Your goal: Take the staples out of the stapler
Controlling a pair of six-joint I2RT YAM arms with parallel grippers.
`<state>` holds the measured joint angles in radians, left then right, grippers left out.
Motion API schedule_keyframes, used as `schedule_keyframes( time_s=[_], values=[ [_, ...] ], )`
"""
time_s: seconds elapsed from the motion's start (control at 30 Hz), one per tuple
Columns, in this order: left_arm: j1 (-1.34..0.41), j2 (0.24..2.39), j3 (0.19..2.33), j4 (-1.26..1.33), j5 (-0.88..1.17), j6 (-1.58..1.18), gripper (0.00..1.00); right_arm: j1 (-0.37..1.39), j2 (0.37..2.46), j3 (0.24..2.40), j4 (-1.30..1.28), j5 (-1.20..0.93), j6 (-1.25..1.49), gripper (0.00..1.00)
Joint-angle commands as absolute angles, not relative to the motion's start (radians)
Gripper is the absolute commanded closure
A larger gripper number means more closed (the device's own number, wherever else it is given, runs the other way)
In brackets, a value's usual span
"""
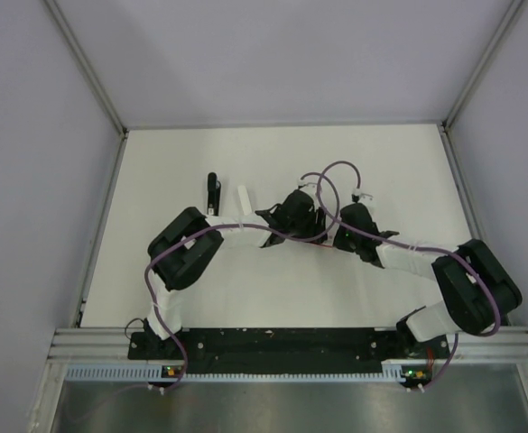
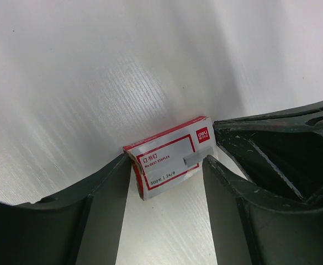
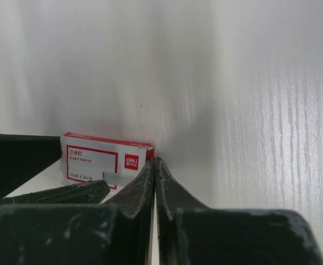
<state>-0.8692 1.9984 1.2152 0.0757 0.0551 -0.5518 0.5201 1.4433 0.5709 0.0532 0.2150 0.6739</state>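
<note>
Both arms are black at the joints with white link segments — a purple cable loops along each. The left gripper (image 2: 167, 182) and right gripper (image 3: 154, 182) have dark, scuffed fingers — pale scratches show.

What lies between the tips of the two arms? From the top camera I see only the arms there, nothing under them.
Observer: A small red and white staple box. The left wrist camera shows it between the open left fingers.
Operator: And the right fingers, do they hold something?
Observer: No. In the right wrist camera they are shut together with nothing between them, and their tips are right beside one end of the box.
</note>
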Motion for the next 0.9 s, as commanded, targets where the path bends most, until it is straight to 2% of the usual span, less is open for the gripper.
schedule_keyframes(
  time_s=[0.0, 0.3, 0.5, 0.7, 0.8, 0.87],
  values=[
    [-0.877, 2.014, 1.161, -0.038, 0.072, -0.558, 0.39, 0.52, 1.422, 0.589, 0.002, 0.222, 0.655, 1.0],
    [-0.831, 1.876, 1.121, -0.048, 0.018, -0.534, 0.26, 0.489, 1.229, 0.591, -0.126, 0.304, 0.586, 0.73],
    [-0.822, 1.744, 1.098, -0.08, -0.032, -0.499, 0.2, 0.486, 1.114, 0.64, -0.207, 0.339, 0.508, 0.59],
    [-0.822, 1.579, 1.074, -0.112, -0.04, -0.439, 0.18, 0.485, 1.039, 0.69, -0.242, 0.272, 0.414, 0.31],
    [-0.822, 1.49, 1.054, -0.124, -0.037, -0.399, 0.16, 0.485, 0.997, 0.699, -0.258, 0.232, 0.41, 0.24],
    [-0.824, 1.431, 1.034, -0.129, -0.057, -0.387, 0.14, 0.485, 0.977, 0.707, -0.264, 0.209, 0.414, 0.01]
  ],
)
